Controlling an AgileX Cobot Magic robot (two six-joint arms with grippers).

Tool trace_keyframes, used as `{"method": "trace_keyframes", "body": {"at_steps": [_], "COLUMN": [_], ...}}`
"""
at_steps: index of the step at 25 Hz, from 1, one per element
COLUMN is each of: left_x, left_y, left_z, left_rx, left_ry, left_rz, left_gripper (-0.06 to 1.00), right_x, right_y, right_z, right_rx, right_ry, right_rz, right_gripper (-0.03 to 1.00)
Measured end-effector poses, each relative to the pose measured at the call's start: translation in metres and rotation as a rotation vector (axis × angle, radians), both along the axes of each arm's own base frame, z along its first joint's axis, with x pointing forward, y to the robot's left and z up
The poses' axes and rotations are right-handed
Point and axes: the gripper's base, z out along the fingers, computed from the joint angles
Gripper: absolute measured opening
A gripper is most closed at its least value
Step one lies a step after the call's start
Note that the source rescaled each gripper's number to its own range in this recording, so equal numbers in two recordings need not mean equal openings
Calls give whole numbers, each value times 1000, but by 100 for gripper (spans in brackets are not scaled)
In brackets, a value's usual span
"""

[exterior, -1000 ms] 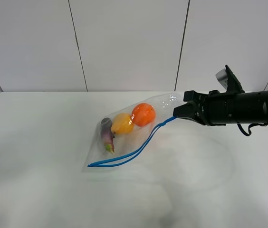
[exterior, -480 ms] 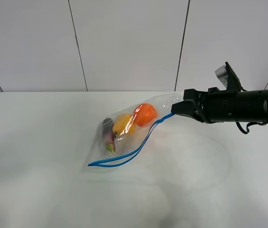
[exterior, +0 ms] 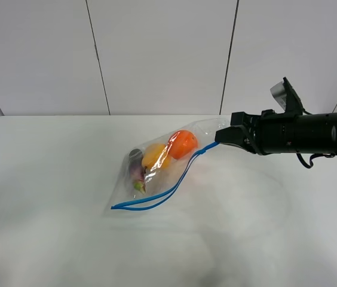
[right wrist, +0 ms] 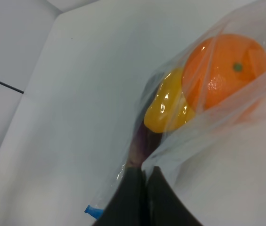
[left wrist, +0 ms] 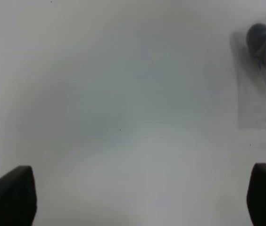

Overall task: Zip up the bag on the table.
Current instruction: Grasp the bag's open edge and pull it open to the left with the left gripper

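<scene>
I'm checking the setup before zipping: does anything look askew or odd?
Yes. The right gripper pinches one corner of the bag and holds it off the table, so the bag hangs slanted. Its blue zipper strip gapes in a loop near the low end. Nothing has spilled.

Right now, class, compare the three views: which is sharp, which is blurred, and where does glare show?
Exterior high view: sharp, evenly lit, faint shadow under the bag. Left wrist view: fairly sharp, the bag's corner too, only the near gripper fingers blurred. Right wrist view: the orange in focus with small glare spots, the right gripper near the lens dark and blurred.
</scene>
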Motion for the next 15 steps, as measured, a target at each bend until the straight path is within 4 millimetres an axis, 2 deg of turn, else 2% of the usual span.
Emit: {"method": "trace_keyframes", "body": {"at_steps": [10,15], "left_x": [0,2], "left_y": [0,0], "left_z": [1,10], "left_rx": [0,-1], "left_ry": [-7,-40], "left_rz": [0,-2], "left_gripper": [100,100], "right_x": [0,0], "right_y": [0,0], "right_z": [0,0], "right_rx": [2,2], "right_ry": [0,0], "right_rz": [-2,-2], "right_gripper": [0,0]}}
